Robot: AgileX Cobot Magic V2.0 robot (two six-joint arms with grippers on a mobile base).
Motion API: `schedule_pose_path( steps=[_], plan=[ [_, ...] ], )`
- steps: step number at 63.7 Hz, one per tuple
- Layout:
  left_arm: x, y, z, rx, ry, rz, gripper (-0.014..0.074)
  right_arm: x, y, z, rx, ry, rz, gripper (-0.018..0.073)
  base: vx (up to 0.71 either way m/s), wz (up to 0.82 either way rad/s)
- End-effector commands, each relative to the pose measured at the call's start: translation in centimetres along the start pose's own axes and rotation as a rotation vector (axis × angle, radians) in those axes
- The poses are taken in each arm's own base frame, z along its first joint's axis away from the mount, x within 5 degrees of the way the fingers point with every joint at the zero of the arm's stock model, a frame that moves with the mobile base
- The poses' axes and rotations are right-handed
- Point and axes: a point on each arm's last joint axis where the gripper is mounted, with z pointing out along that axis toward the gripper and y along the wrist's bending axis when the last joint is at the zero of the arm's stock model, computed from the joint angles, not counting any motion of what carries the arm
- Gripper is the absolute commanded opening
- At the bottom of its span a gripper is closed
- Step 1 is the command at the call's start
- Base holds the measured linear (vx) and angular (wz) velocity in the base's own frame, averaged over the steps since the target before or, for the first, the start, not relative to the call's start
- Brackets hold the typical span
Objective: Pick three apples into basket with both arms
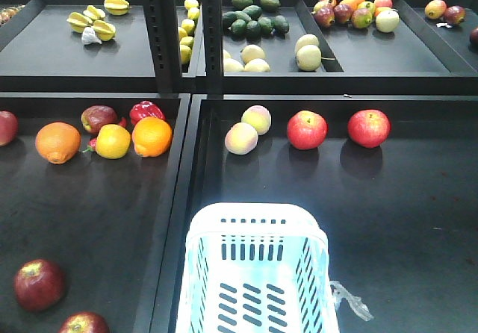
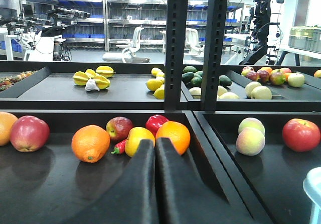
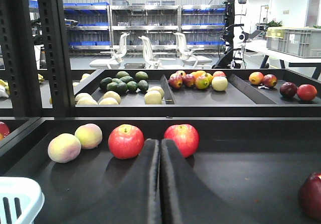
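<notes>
Two dark maroon apples lie at the front left of the left tray, one above the other. Another dark apple shows at the right edge of the right wrist view. Two brighter red apples lie at the back of the right tray. The pale blue-white basket stands at the front centre, nothing seen in it. My left gripper is shut and empty, in front of an orange and a yellow fruit. My right gripper is shut and empty, between the two red apples.
The left tray holds two oranges, a yellow fruit, a reddish apple and red peppers. Two peaches lie in the right tray. A black post and a rear shelf of fruit stand behind.
</notes>
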Motion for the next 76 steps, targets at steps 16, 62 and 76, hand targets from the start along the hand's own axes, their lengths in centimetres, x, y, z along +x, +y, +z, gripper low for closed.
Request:
schedule_pose_path(
  steps=[16, 62, 76],
  plan=[
    [-0.4, 0.0, -0.1, 0.007, -0.083, -0.037, -0.0006, -0.2, 0.0, -0.1, -0.001, -0.067, -0.011, -0.0009, 0.0, 0.0],
    [-14.4, -1.3, 1.8, 0.008, 0.265, -0.046, -0.0006, -0.3, 0.0, -0.1, -0.001, -0.072, -0.011, -0.0009, 0.0, 0.0],
    [-16.9, -2.0, 5.1, 0.095, 0.485, 0.134, -0.0006, -0.3, 0.0, -0.1, -0.001, -0.072, -0.011, -0.0009, 0.0, 0.0]
  ],
)
